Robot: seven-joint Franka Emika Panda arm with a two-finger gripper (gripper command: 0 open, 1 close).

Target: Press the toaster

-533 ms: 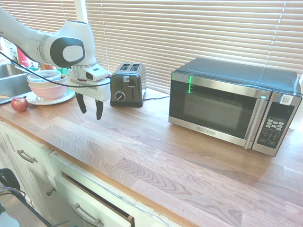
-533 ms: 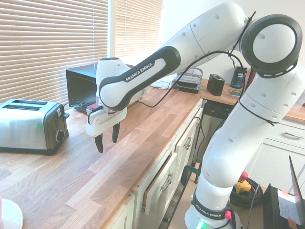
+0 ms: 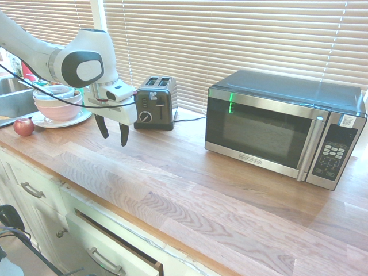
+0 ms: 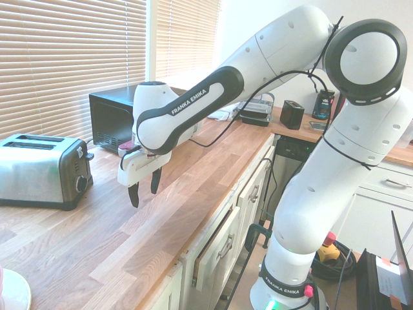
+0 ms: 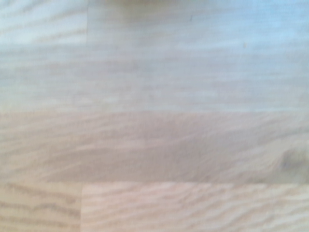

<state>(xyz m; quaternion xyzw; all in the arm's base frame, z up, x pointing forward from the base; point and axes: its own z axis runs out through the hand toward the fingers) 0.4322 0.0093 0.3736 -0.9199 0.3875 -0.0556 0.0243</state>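
Note:
The toaster (image 3: 154, 103) is a small steel box with two top slots and a black front panel carrying a round dial and a lever; it stands at the back of the wooden counter by the blinds, also seen as the toaster (image 4: 40, 170). My gripper (image 3: 112, 131) hangs just in front of its black panel, fingers pointing down at the counter, open and empty. From the other side the gripper (image 4: 143, 188) sits a short way off the panel end, not touching it. The wrist view shows only blurred wood grain.
A steel-and-black microwave (image 3: 284, 127) stands to the right of the toaster. Stacked bowls on a plate (image 3: 57, 103), a red apple (image 3: 23, 126) and a sink (image 3: 12, 98) lie to the left. A drawer (image 3: 115, 244) under the counter edge stands slightly ajar.
The gripper has barely moved. Its fingers stay open.

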